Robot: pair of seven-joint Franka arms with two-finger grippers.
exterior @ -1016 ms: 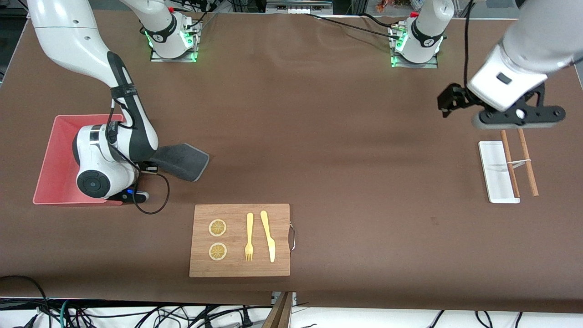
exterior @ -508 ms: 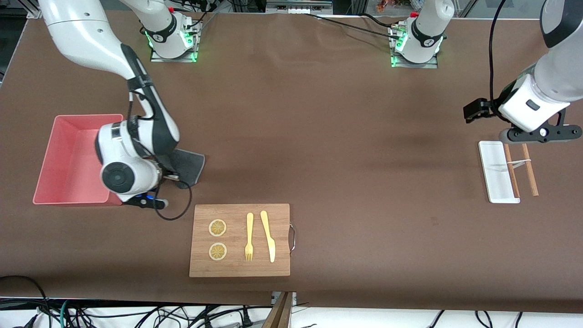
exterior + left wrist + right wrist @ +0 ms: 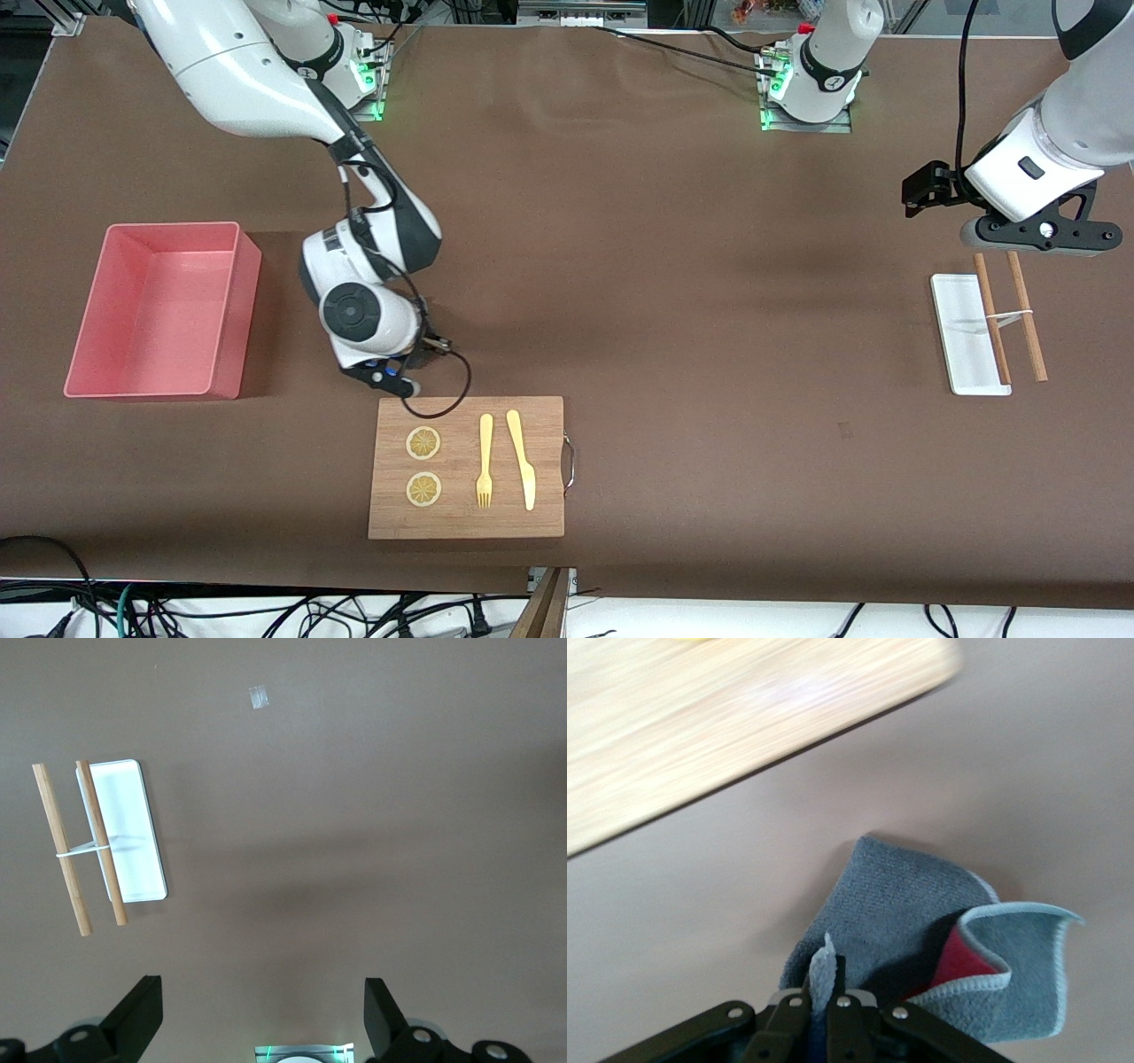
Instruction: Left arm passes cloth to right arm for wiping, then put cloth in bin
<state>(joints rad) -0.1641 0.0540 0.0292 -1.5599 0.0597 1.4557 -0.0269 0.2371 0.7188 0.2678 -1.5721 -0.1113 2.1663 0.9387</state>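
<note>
Cloth (image 3: pixel 921 930) is pinched in the right end effector (image 3: pixel 819 1001), dragging on the desk (image 3: pixel 673 292) beside the wooden board's (image 3: pixel 465 523) edge; the pink bin (image 3: pixel 226 301) lies toward the right arm's end. Left end effector (image 3: pixel 257 1019) waits open above the white tray (image 3: pixel 133 828).

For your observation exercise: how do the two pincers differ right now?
The left pincer is open and empty; the right pincer is shut on the cloth. The left pincer hangs above the white tray; the right pincer is low, by the wooden board. Both are black and two-fingered.
</note>
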